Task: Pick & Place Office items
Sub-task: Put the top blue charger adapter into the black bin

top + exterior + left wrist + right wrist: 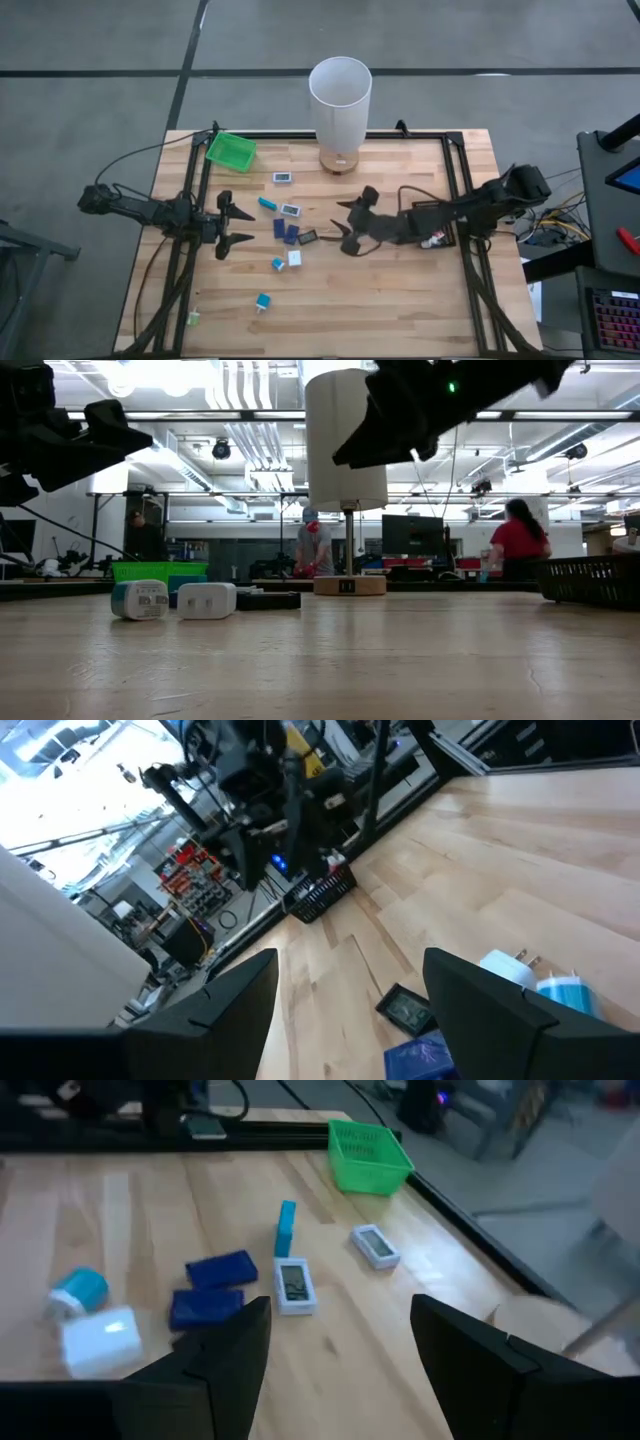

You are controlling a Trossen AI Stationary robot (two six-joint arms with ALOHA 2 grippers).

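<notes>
High view: left gripper (234, 226) fingers spread, empty, just left of the scattered office items (288, 232) mid-table. Right gripper (351, 222) spread, empty, just right of them. Green tray (231, 150) at back left.
Right wrist view: two dark blue rectangles (220, 1270) lie side by side, white block (102, 1337) near.

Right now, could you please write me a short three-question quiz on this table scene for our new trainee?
1. True or false: the green plastic basket sits at the table's corner on the left arm's side.
2. What stands on the round wooden base: A) the tall white cylinder, B) a black monitor, C) a red box?
3. Is either the left pincer or the right pincer holding an item?

Key: 1 true. 2 A. 3 No, both are open and empty above the wooden table.
</notes>
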